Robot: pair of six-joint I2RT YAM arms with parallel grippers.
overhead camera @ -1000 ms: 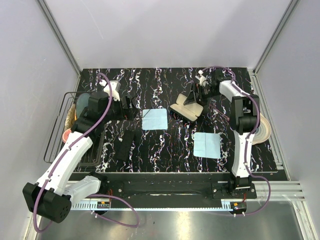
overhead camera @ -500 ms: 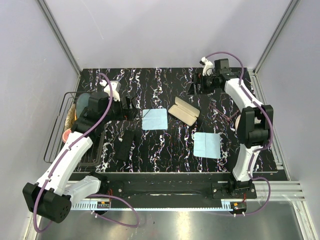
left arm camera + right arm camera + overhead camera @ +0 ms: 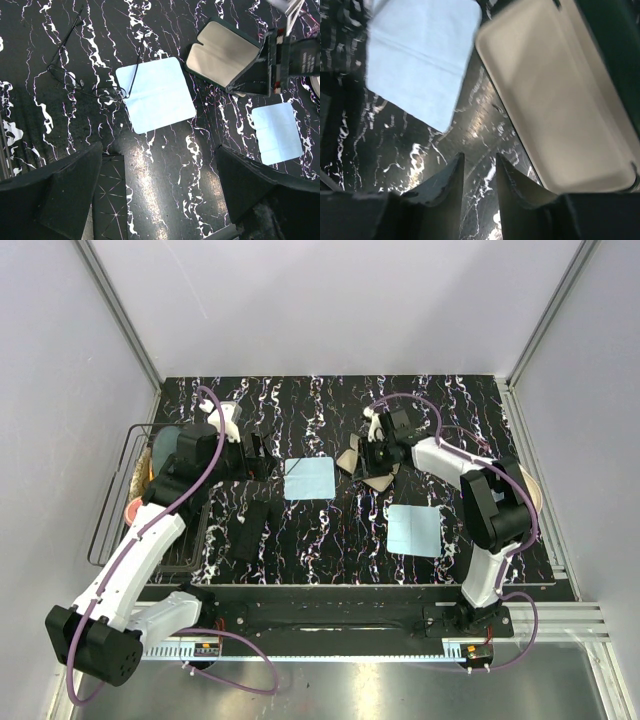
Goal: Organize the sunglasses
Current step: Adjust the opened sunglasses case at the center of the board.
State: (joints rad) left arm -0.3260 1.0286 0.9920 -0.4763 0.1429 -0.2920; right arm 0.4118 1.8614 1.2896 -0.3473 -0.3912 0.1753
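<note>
Because the sunglasses (image 3: 67, 75) are showing as a thin wire frame, they are probably going to handle as light, springy and easy to bend, with lenses that are likely to scratch if dragged across the table (image 3: 330, 400). They are lying flat on the table just left of a blue cloth (image 3: 157, 95). One thin arm is crossing the cloth's corner, well apart from the open case (image 3: 220, 52). The left gripper (image 3: 157, 200) is hanging above them with its fingers spread wide, holding nothing. The right gripper (image 3: 477, 165) is sitting low beside the beige-lined case, its fingers standing at a slim gap with only table showing between them. Whether it is touching the case's dark lid I cannot tell. The safest hold is looking like the bridge, or the rim near a hinge, pinched gently. A lens or the tip of an arm is looking worse, since the arm would be flexing and letting the frame swing. Lying so flat, the wire is leaving little for a finger to get under.
</note>
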